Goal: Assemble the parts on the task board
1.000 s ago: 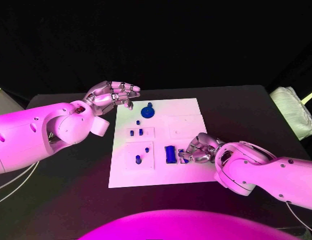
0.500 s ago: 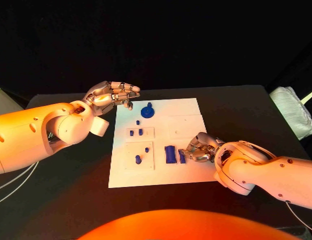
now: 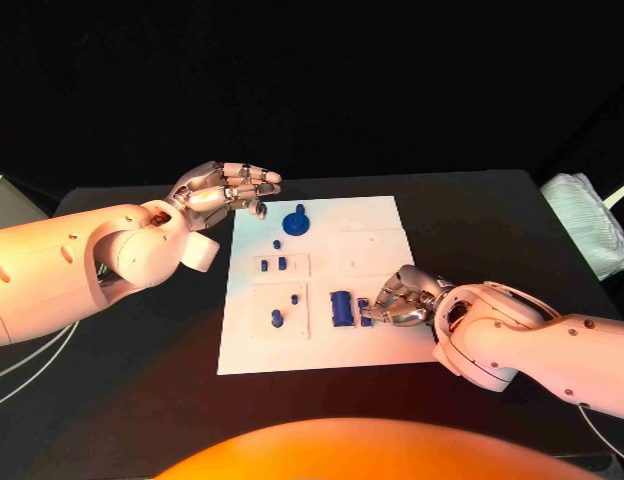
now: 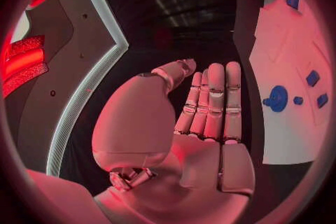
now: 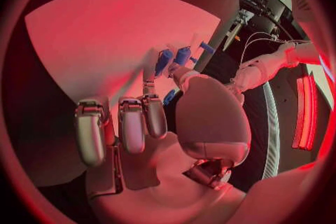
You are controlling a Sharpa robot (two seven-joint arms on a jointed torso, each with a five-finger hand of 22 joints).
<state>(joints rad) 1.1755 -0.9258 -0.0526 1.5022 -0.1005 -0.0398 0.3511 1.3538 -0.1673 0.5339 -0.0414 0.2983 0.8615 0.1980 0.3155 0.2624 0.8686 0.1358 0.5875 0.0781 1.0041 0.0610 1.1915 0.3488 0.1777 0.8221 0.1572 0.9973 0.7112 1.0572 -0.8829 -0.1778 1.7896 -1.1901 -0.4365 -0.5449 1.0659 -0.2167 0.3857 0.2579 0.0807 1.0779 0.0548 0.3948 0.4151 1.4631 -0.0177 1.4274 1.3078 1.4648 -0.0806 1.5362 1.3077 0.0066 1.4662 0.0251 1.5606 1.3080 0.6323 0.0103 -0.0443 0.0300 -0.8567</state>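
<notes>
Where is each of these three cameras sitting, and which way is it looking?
Head view: on the robot's head, looking down at the task board, with both arms, left hand and right hand.
Left wrist view: behind the left hand, facing the board's edge.
Right wrist view: behind the right hand, facing blue parts.
Head and left wrist views share the round blue part.

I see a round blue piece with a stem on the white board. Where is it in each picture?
Head view: the round blue part sits near the task board's far edge, beside the left hand.
Left wrist view: it lies beyond the fingers.
Right wrist view: I cannot pick it out.
Shared landmark: the white board.
</notes>
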